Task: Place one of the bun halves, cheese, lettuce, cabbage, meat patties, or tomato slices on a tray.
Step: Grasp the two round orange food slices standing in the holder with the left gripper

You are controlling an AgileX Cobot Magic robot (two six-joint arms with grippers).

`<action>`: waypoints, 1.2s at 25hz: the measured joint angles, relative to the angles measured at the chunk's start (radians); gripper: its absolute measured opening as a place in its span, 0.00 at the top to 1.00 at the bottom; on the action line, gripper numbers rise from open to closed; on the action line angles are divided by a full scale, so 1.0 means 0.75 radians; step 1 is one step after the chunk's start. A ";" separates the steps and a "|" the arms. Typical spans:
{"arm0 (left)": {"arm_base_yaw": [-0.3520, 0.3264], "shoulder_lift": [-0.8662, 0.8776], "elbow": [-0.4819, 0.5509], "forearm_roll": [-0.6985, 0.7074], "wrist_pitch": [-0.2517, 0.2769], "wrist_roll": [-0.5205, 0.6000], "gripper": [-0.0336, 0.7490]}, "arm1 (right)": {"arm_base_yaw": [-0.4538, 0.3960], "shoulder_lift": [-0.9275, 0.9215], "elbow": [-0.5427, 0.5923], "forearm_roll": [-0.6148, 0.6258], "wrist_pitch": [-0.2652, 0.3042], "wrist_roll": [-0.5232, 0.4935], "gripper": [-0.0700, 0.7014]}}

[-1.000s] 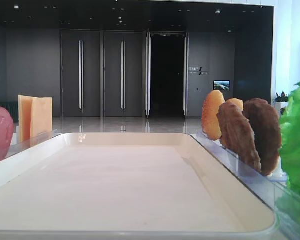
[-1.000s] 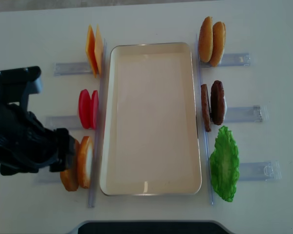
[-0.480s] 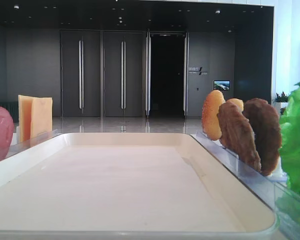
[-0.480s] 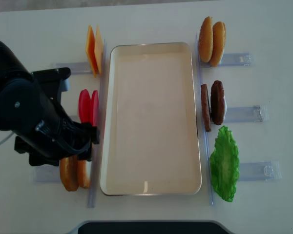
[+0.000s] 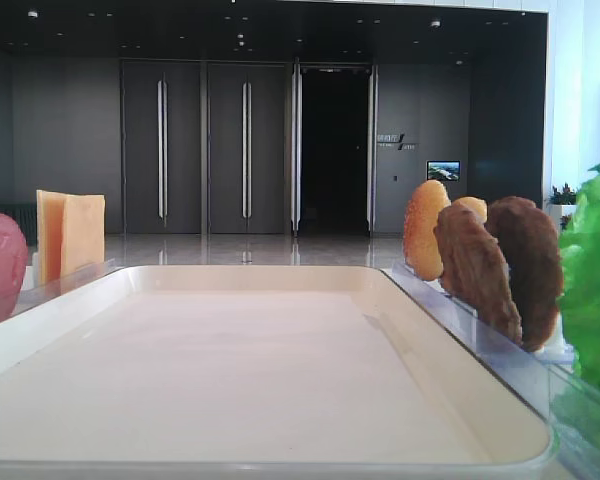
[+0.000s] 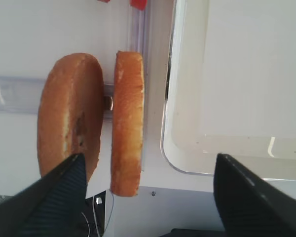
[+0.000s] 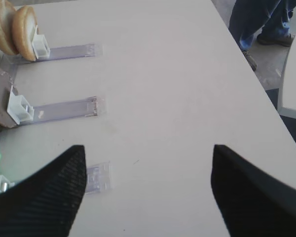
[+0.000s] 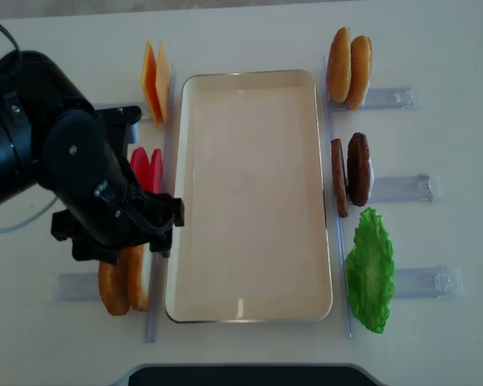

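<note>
Buns first: we see two bun halves point(image 8: 124, 281) standing on edge in a clear rack point(image 8: 74, 286) near the table's front left corner, just beside the tray's point(image 8: 249, 310) left rim and outside it. The left gripper point(image 6: 148, 197) hangs right above them, its jaws spread wide with nothing between them, and in its wrist view both dark fingers point(image 6: 246, 197) frame the buns and the tray's front left corner. Behind the arm we catch the red tomato slices point(image 8: 145, 169), and the cheese point(image 8: 155, 82) stands by the tray's far left corner. Along the right rim run a second pair of buns point(image 8: 348, 67) at the far end, then the meat patties point(image 8: 352, 170), then the lettuce point(image 8: 369, 270) nearest the front. The right gripper point(image 7: 148, 192) sits over bare table point(image 7: 177, 89) beyond the racks on the right edge, its fingers well apart and holding nothing.
</note>
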 joint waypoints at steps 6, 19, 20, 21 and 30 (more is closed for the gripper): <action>0.000 0.057 0.000 -0.003 -0.019 0.000 0.18 | 0.000 0.000 0.000 0.000 0.000 0.000 0.22; 0.000 0.126 -0.003 -0.035 -0.040 0.030 0.18 | 0.000 0.000 0.000 0.000 0.000 0.000 0.22; 0.000 0.126 -0.003 -0.034 -0.038 0.030 0.18 | 0.000 0.000 0.000 0.000 0.000 0.000 0.22; 0.000 0.126 -0.003 -0.022 -0.032 0.030 0.19 | 0.000 0.000 0.000 0.000 0.000 0.000 0.22; 0.000 0.140 -0.003 0.010 -0.020 0.030 0.30 | 0.000 0.000 0.000 0.000 0.000 0.000 0.22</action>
